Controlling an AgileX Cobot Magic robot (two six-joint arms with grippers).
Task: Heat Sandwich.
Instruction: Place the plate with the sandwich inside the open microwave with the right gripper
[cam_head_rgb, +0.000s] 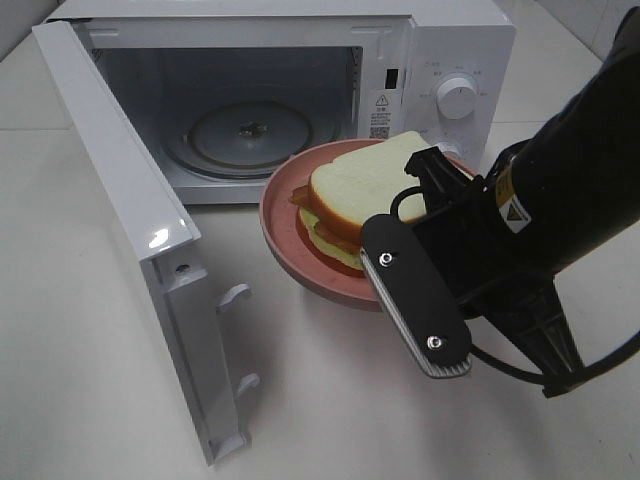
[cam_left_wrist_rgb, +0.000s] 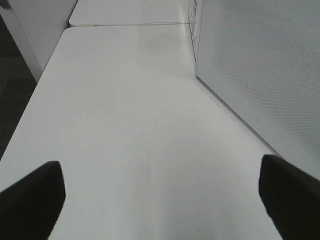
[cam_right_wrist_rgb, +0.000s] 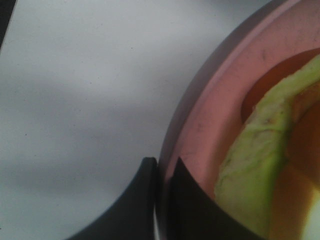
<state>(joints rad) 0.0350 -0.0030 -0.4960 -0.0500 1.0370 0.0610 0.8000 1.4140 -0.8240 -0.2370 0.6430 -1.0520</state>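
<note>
A white microwave oven (cam_head_rgb: 440, 60) stands at the far side of the white table (cam_head_rgb: 80, 350). Its door (cam_head_rgb: 130, 220) is swung fully open to the left, and the round glass turntable (cam_head_rgb: 240, 135) inside is bare. Just in front of the opening is a round pink plate (cam_head_rgb: 285, 235) carrying the stacked sandwich (cam_head_rgb: 365, 190) of pale bread with green and orange-red filling.

The right gripper (cam_right_wrist_rgb: 161, 172) has its black fingers pinched almost together on the plate's near right rim. The plate looks tilted and seems to be off the table, though the frames do not settle that. The left gripper (cam_left_wrist_rgb: 160, 195) is spread wide and holds nothing, hanging over bare table to the left.

The step in hand appears to be carrying the plate into the oven. The next move calls for lifting the rim over the oven's sill and keeping the plate level so the sandwich does not slide. The plate then has to be centred on the turntable before release, after which the door must be closed.
</note>
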